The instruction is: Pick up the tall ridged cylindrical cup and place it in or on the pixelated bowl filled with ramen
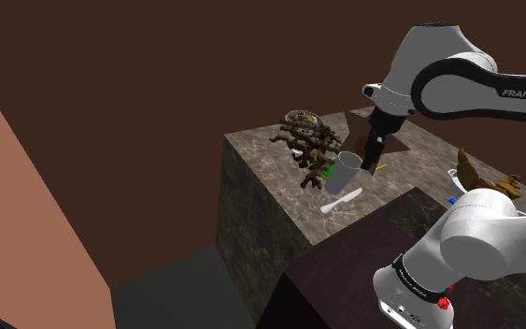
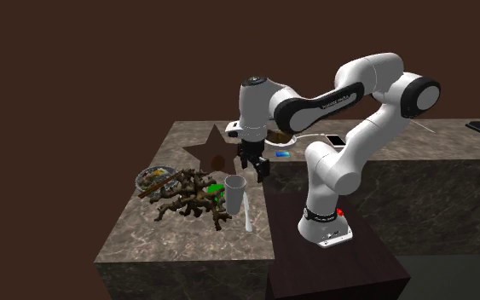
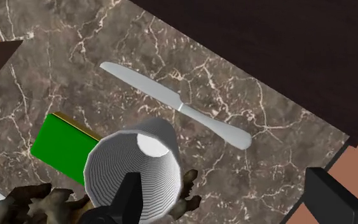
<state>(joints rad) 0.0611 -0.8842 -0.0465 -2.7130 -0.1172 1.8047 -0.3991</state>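
Presently | black two-finger gripper (image 3: 228, 205) spread wide, holding nothing | tall grey ridged cylindrical cup (image 3: 133, 175) upright on dark marbled counter (image 3: 266, 108), just below, off-centre under one finger | I judge a sideways shift precedes closing.
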